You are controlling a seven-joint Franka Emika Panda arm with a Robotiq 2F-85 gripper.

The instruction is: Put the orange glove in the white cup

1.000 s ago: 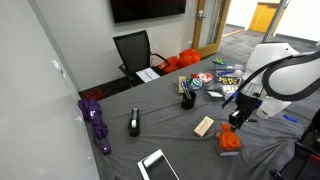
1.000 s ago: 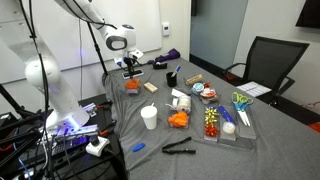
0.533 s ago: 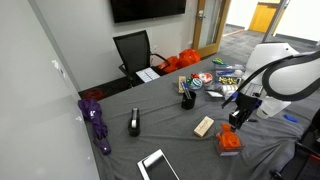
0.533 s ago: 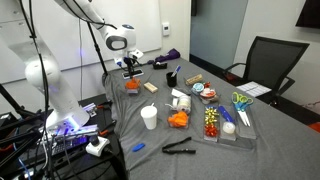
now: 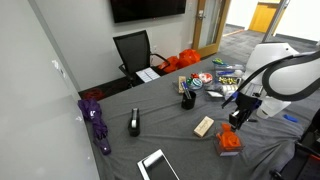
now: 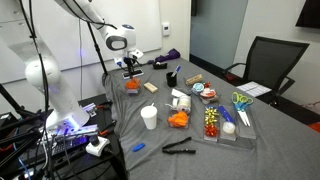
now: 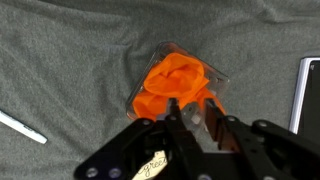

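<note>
The crumpled orange rubber glove (image 7: pixel 175 82) lies in a clear plastic box on the grey tablecloth (image 7: pixel 60 50), well apart from the white paper cup (image 6: pixel 150 117) and beyond it in an exterior view. The black Robotiq gripper (image 7: pixel 193 110) hangs directly over the glove. The glove looks light, soft and floppy, and is likely to sag, so a deep pinch on its bunched middle seems safest. The jaws are partly open.
</note>
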